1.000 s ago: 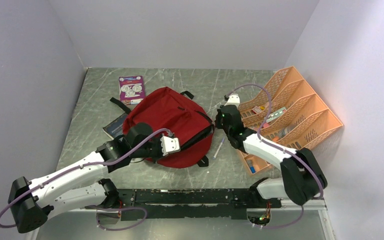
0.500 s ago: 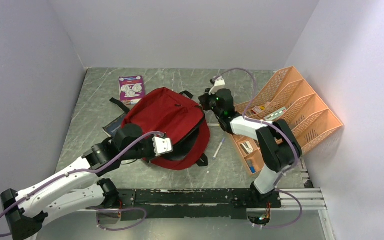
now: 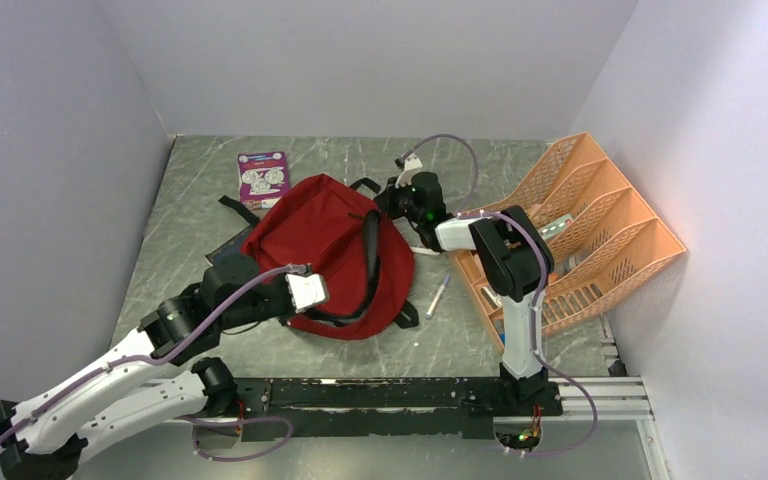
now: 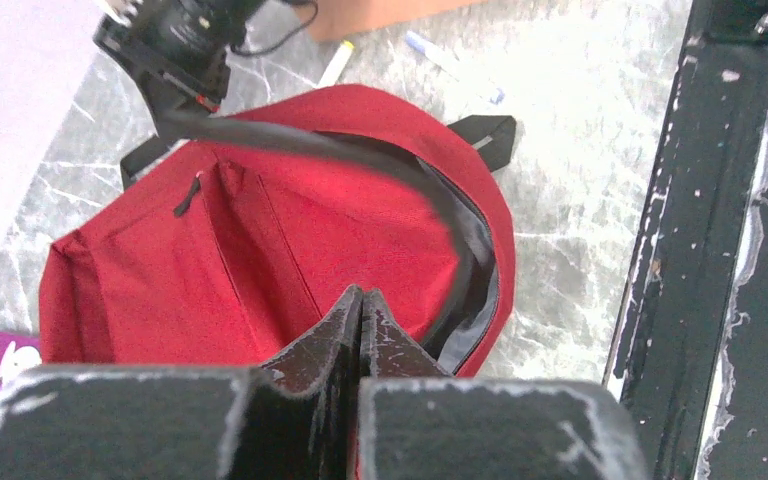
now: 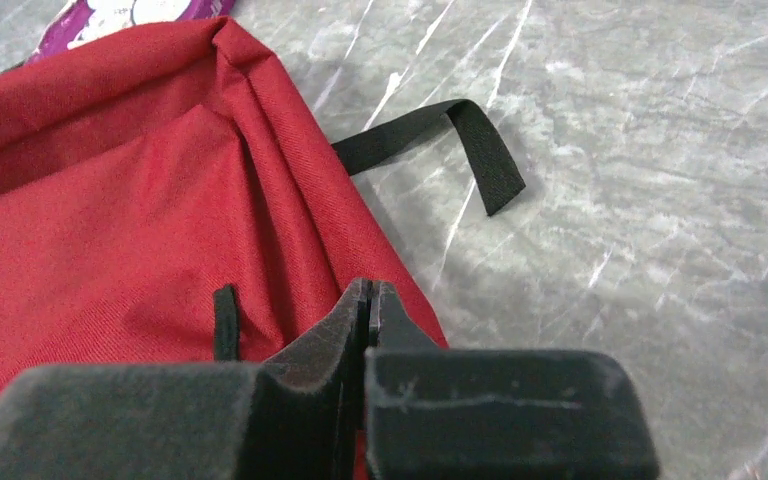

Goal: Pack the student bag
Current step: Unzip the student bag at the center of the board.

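The student bag (image 3: 310,225), dark red with black trim, lies in the middle of the table. My left gripper (image 3: 322,300) is at its near-left edge, shut with nothing between the fingers (image 4: 345,318). My right gripper (image 3: 384,206) is at the bag's far-right corner and is shut on the bag. A taut black zipper band (image 4: 360,155) runs from the right gripper down to the opening, where grey lining (image 4: 475,315) shows. In the right wrist view the shut fingertips (image 5: 352,305) sit over red fabric beside a loose black strap (image 5: 440,140).
A purple booklet (image 3: 263,178) lies beyond the bag and a dark blue notebook (image 3: 225,255) pokes out at its left. A pen (image 3: 438,296) lies right of the bag. An orange organiser (image 3: 590,230) stands on the right. A black rail (image 3: 390,392) runs along the near edge.
My right gripper has moved left and away from the organiser to the bag's far corner, drawing the black band up with it. The left gripper has pulled back to the left.
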Action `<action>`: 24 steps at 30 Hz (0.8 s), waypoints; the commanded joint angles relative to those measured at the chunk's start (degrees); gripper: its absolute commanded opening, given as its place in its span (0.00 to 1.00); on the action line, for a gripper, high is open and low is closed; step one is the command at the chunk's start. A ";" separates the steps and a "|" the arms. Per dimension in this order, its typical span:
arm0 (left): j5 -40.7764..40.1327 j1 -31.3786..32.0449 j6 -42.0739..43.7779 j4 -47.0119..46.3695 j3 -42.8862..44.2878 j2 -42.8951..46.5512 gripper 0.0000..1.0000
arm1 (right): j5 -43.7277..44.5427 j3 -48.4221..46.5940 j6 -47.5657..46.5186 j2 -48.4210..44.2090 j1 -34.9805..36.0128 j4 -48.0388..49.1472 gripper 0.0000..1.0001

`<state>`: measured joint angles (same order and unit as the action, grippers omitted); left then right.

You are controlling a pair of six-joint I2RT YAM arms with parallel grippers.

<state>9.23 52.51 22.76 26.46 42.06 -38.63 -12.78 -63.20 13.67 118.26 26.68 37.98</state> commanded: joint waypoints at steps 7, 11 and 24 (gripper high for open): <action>-3.41 0.38 -4.21 -0.02 1.82 3.53 0.07 | -4.67 -6.03 4.69 3.92 -0.92 7.05 0.00; -13.86 0.37 -12.11 -5.94 0.51 3.17 0.61 | -5.68 -1.79 5.94 -0.47 -0.84 8.59 0.00; -16.15 0.74 -39.01 -29.69 5.19 -23.25 0.97 | -6.84 6.96 9.59 -10.15 -0.75 6.91 0.00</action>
<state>-4.14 52.62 -5.23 6.33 44.95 -57.34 -18.70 -57.87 21.61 109.93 26.04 43.13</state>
